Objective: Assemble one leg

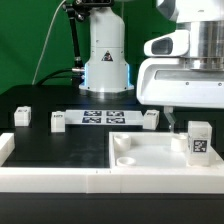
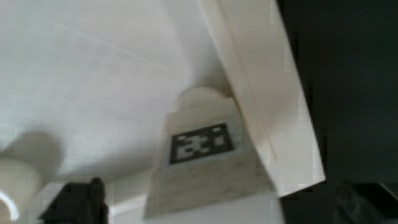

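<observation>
A leg, a small white peg with a black-and-white tag, stands upright on the large white panel near its edge at the exterior view's right. My gripper hangs just above and around it. In the wrist view the leg lies between my two dark fingertips, which stand wide apart and do not touch it. The gripper is open. Three more legs lie on the black table: one, a second and a third.
The marker board lies in front of the arm's base. A white L-shaped frame piece runs along the front left. The panel has round holes near its left side and a raised edge beside the leg.
</observation>
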Robot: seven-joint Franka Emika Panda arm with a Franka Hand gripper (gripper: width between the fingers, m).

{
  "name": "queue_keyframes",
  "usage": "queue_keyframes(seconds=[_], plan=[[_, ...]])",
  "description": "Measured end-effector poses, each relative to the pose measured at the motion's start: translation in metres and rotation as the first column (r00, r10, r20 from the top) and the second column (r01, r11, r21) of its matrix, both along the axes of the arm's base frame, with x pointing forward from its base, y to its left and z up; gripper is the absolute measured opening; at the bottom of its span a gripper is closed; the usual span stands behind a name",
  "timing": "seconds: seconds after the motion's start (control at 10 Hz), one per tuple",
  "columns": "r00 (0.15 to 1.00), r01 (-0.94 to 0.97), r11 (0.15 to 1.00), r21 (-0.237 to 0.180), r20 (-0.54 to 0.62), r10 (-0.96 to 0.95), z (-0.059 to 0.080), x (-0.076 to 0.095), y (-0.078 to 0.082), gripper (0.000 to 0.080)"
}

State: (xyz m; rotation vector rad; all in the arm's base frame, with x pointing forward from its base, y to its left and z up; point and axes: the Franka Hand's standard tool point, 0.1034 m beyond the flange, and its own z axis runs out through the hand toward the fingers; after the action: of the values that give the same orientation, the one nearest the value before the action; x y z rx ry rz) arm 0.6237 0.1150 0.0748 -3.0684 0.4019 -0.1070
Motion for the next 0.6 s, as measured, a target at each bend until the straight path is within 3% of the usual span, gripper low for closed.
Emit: queue_keyframes(seconds=[0.2, 0.5, 0.6], plan=[[0.989, -0.145, 0.989, -0.017, 0.006, 0.145, 0.0000, 0.0014, -0.0076, 0.0648], [0.988, -0.155, 0.988, -0.020, 0.006, 0.155, 0.0000, 0.0014, -0.0081, 0.0618], [0.989, -0.151, 0.988, -0.019, 0.006, 0.151, 0.0000, 0.0014, -0.0080, 0.0440]])
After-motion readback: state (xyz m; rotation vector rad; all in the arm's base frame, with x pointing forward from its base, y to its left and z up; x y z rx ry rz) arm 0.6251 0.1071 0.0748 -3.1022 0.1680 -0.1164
